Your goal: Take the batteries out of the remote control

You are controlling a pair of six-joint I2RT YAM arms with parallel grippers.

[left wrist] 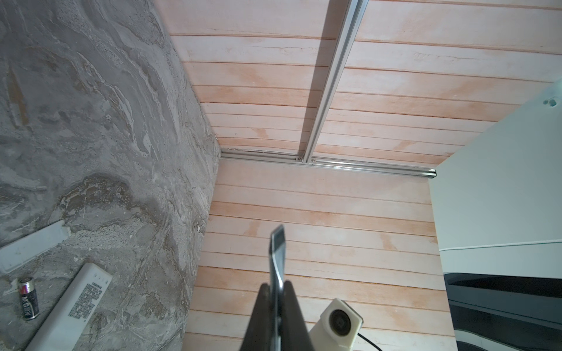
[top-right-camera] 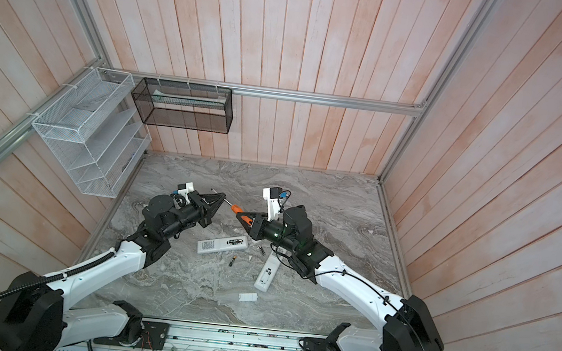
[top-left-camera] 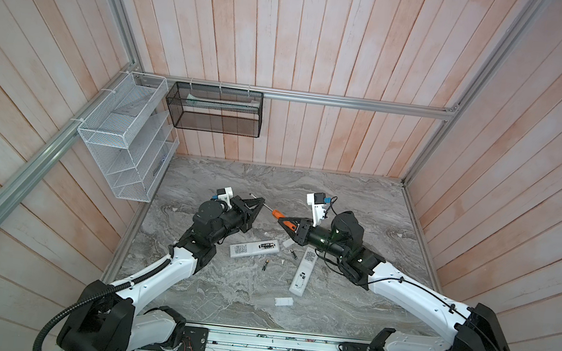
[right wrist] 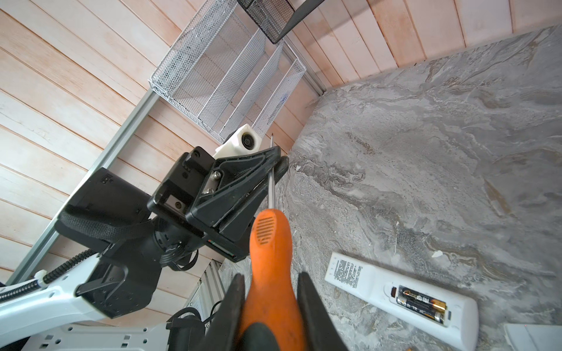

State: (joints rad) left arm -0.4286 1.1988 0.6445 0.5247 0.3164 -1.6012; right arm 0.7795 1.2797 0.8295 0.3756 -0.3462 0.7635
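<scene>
Your left hand (right wrist: 278,161) pinches the metal shaft of the screwdriver (right wrist: 270,243); your right hand (right wrist: 270,284) clamps its orange handle. Two batteries (right wrist: 422,304) sit in the open remote (right wrist: 365,278) on the desk (top-left-camera: 220,303); two more lie loose beside it.

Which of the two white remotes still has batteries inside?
The left-hand remote: two black batteries sit in its open bay. The right-hand remote has an empty-looking bay.

Two black batteries (right wrist: 422,305) fill the open white remote (right wrist: 374,284); loose batteries (top-left-camera: 265,265) lie nearby.
</scene>
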